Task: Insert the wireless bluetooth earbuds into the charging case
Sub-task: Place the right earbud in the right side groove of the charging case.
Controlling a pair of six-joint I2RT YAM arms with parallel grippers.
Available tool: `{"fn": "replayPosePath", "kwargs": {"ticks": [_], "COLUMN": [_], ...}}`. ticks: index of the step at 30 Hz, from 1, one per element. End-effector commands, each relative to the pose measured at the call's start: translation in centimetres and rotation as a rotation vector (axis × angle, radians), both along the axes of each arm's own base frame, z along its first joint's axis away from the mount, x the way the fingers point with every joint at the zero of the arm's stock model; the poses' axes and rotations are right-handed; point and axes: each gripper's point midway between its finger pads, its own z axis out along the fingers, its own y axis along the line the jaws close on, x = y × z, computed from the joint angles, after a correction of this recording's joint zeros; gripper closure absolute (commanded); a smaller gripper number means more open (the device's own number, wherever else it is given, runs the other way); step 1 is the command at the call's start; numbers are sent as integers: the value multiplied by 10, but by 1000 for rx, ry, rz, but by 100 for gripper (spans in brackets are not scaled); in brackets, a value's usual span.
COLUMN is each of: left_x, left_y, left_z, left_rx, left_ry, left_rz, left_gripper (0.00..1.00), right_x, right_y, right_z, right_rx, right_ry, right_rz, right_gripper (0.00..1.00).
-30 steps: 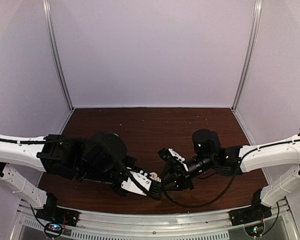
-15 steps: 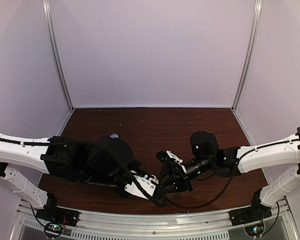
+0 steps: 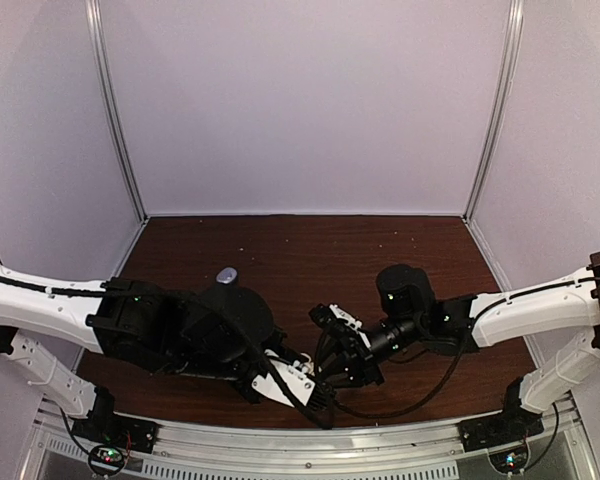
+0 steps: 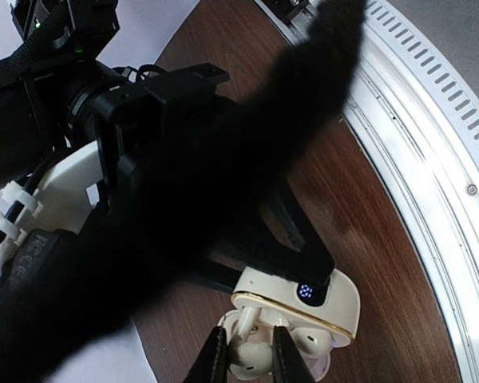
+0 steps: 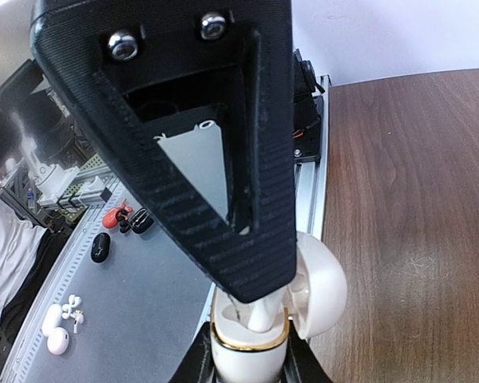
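My right gripper is shut on the white, gold-rimmed charging case, whose lid stands open. My left gripper is shut on a white stemmed earbud and holds it stem-first at the case's open mouth. The stem pokes into a slot. A second white earbud sits in the case beside it. In the top view the left gripper and the right gripper meet near the table's front edge. A small rounded bluish thing lies behind the left arm.
The aluminium rail runs along the table's near edge, close beside the case. Off the table, on a grey surface below, lie red and black earbud cases and a white case. White walls enclose the brown table.
My left arm has swung right and towards the near edge, keeping the earbud at the case. My right gripper has shifted slightly left. The bluish thing has come into view behind the left arm.
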Motion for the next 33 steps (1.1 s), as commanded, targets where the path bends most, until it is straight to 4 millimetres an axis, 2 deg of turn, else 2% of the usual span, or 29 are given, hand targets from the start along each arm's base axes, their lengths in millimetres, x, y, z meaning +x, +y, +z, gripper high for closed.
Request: {"fn": "replayPosePath", "kwargs": {"ticks": [1, 8, 14, 24, 33], "left_x": [-8, -14, -17, -11, -16], "left_y": [-10, -14, -15, -13, -17], "left_z": [10, 7, 8, 11, 21], "left_rx": [-7, 14, 24, 37, 38], "left_ry": [-26, -58, -77, -107, -119], "left_rz": [-37, -57, -71, -44, -62], "left_gripper": [87, 86, 81, 65, 62], "right_x": [-3, -3, -5, -10, -9], "right_y": [6, 7, 6, -1, -4], "right_z": [19, 25, 32, 34, 34], "right_rx": [69, 85, 119, 138, 157], "right_ry": [-1, 1, -27, -66, -90], "right_rz": [26, 32, 45, 58, 36], "right_gripper": [100, 100, 100, 100, 100]}}
